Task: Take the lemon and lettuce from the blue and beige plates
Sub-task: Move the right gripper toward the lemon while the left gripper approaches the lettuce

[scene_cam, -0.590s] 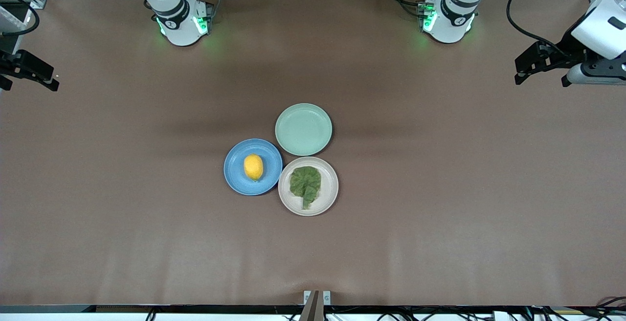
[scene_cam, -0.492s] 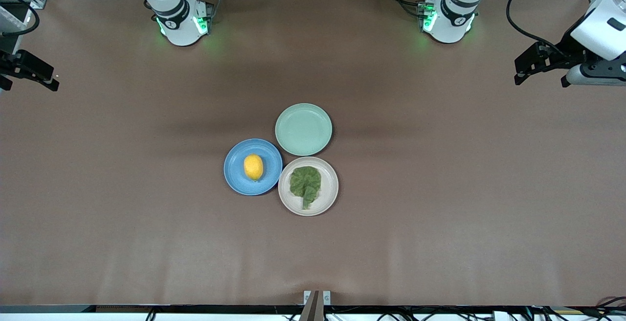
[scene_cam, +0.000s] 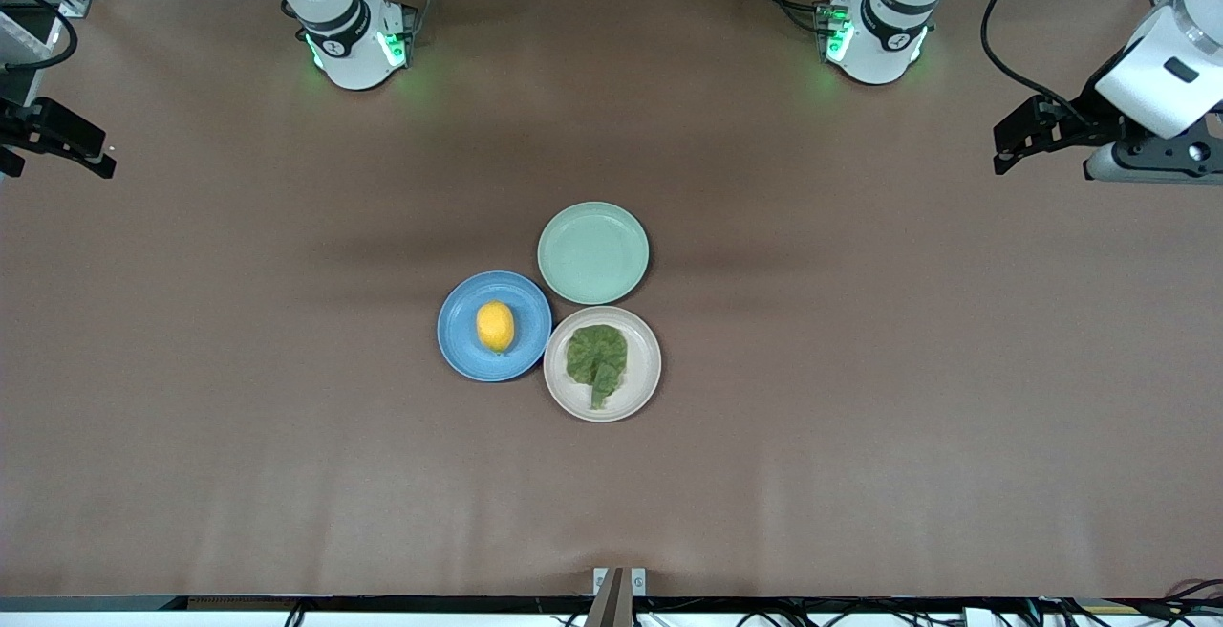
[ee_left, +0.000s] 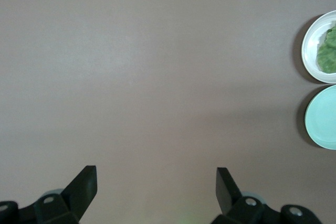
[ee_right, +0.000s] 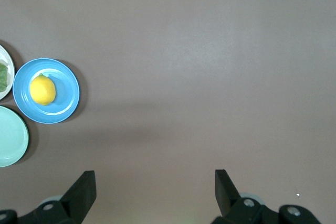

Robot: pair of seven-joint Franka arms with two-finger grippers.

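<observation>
The lemon (scene_cam: 495, 326) on the blue plate (scene_cam: 459, 345) and lettuce (scene_cam: 596, 356) on the beige plate (scene_cam: 640, 388) sit mid-desk, reachable by either arm. The left gripper (scene_cam: 1013, 135) and right gripper (scene_cam: 67, 144) hover over opposite end edges, jaws wide and empty.

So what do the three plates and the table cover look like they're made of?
Blue plate, beige plate and pale green plate: probably plastic or melamine, with flat even colour and some glare. Table cover: likely brown paper or thin sheeting, dull with faint creases.
</observation>
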